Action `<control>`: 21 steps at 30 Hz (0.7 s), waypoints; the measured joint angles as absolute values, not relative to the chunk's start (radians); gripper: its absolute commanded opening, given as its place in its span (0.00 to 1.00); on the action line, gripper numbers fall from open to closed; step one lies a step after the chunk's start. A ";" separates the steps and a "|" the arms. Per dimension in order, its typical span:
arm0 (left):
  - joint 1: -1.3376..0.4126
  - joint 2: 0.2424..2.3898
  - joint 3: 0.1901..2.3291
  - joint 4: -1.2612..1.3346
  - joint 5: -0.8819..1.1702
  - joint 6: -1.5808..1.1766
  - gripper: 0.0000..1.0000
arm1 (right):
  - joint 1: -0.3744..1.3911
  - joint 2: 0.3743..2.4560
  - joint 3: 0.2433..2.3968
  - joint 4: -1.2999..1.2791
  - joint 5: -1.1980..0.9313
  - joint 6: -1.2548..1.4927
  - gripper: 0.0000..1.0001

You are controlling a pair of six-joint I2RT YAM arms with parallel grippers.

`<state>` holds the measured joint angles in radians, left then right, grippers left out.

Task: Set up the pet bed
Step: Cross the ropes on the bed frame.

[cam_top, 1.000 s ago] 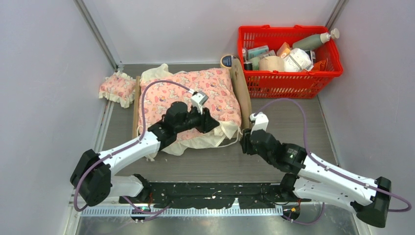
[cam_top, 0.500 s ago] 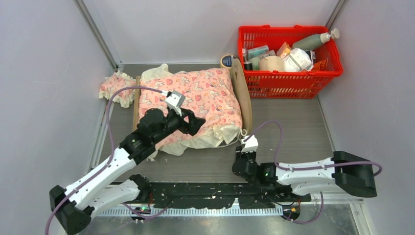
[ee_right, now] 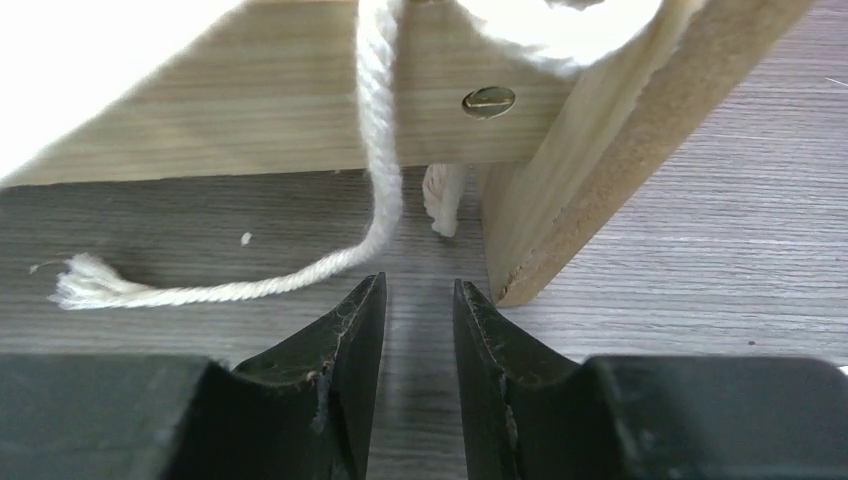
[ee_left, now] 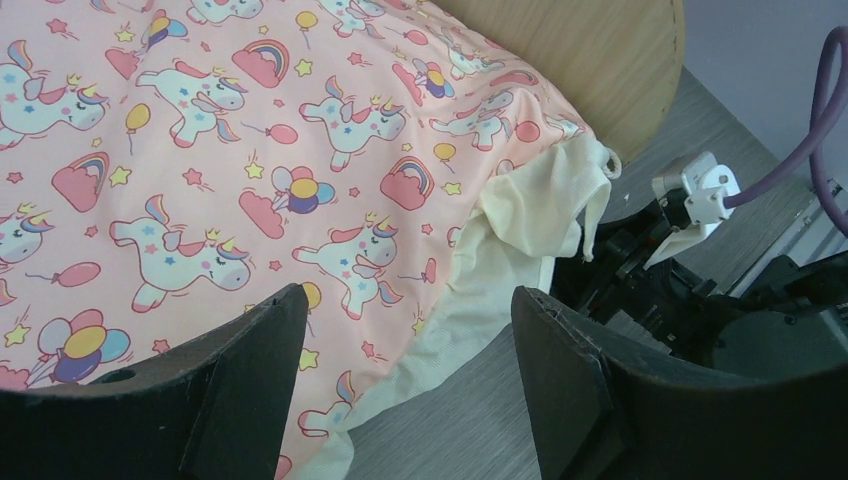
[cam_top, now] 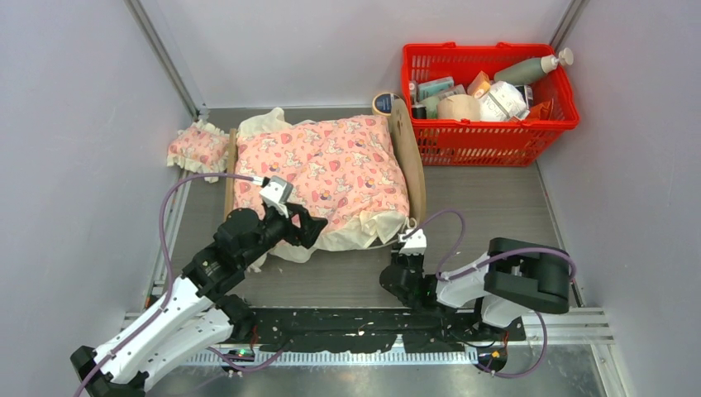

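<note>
Bed (cam_top: 411,153) mid-bench (cam_top: 488,211), headboard toward red basket (cam_top: 488,136), pink blanket (cam_top: 331,165) draped over it, left end effector (ee_left: 410,310) wide, empty, above blanket's near edge, right end effector (ee_right: 418,285) narrow, empty, low by bed's corner leg

The blanket (cam_top: 331,165) is pink, printed with white unicorns, rainbows, balloons and stars, and edged in a cream frill. At nine o'clock from it, the small pillow (cam_top: 198,149) is the same pink and cream. The pet bed (cam_top: 411,157) is pale plywood, and the basket (cam_top: 496,142) at two o'clock is red.
</note>
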<state>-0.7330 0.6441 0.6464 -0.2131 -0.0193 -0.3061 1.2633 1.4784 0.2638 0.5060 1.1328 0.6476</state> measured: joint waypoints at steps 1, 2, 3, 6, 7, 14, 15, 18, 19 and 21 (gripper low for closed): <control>-0.733 0.639 0.646 -0.219 -0.026 -0.306 0.78 | 1.253 1.510 0.268 0.535 1.139 0.640 0.38; -0.733 0.636 0.646 -0.219 -0.027 -0.306 0.78 | 1.243 1.531 0.272 0.554 1.141 0.635 0.39; -0.733 0.633 0.646 -0.220 -0.031 -0.306 0.78 | 1.234 1.550 0.276 0.573 1.142 0.630 0.40; -0.733 0.630 0.646 -0.223 -0.040 -0.306 0.78 | 1.197 1.597 0.292 0.624 1.144 0.624 0.41; -0.733 0.630 0.646 -0.224 -0.043 -0.306 0.78 | 1.185 1.607 0.297 0.640 1.145 0.622 0.40; -0.733 0.626 0.641 -0.228 -0.056 -0.307 0.75 | 1.135 1.677 0.265 0.895 1.108 0.471 0.05; -0.733 0.622 0.635 -0.227 -0.057 -0.308 0.74 | 1.135 1.665 0.244 0.917 1.091 0.458 0.05; -0.733 0.609 0.609 -0.224 -0.056 -0.315 0.69 | 1.142 1.549 0.223 0.805 1.024 0.491 0.05; -0.733 0.607 0.600 -0.223 -0.051 -0.320 0.68 | 1.148 1.507 0.230 0.756 1.007 0.508 0.05; -0.733 0.606 0.586 -0.223 -0.042 -0.334 0.68 | 1.183 1.400 0.268 0.604 0.963 0.557 0.05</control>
<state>-0.7330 0.6064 0.5861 -0.2226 -0.0418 -0.3340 1.1831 1.4002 0.2680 0.6037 0.9634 0.5568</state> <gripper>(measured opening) 0.690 0.072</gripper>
